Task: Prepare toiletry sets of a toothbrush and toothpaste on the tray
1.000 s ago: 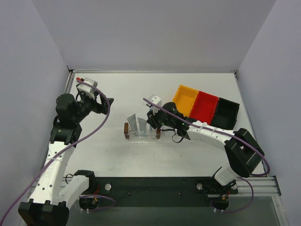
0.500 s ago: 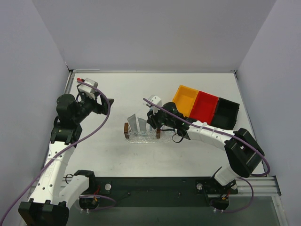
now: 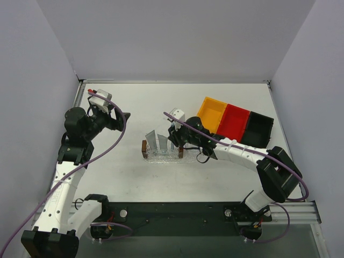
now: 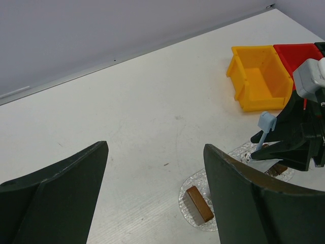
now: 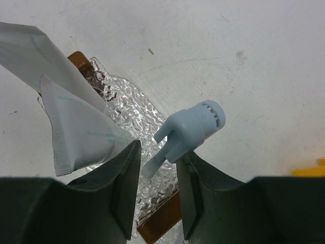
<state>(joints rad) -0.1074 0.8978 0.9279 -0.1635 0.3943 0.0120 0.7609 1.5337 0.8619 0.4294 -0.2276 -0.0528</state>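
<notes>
1. Top cam: my left gripper (image 3: 121,119) hangs over bare table (image 3: 134,102) way out left, jaws spread wide, well apart from everything. The right gripper (image 3: 176,141) is down at the right end of the tray (image 3: 161,158), which sits mid-table with a brown block (image 3: 144,149) at its left end. One toothpaste tube (image 3: 151,141) and a second toothpaste tube (image 3: 162,142) stick up from the tray's left half. The yellow bin (image 3: 211,114), red bin (image 3: 234,121) and black bin (image 3: 257,129) sit in a row off to the right. Honestly I can't make out what's between the right jaws from up here, it's too thin.

2. Left wrist cam: both fingers (image 4: 56,198) stand far apart with table and the tray's near end showing between them. Past them the toothbrush (image 4: 265,124) pokes up head-first out of the right gripper, above the tray's far end, with the yellow bin behind it.

3. Right wrist cam: the jaws are narrow and pinched on the toothbrush (image 5: 195,127) handle, head up, right over the glittery tray (image 5: 132,107). Both tubes lean just to its left, and another brown block (image 5: 160,229) sits under the fingers.
</notes>
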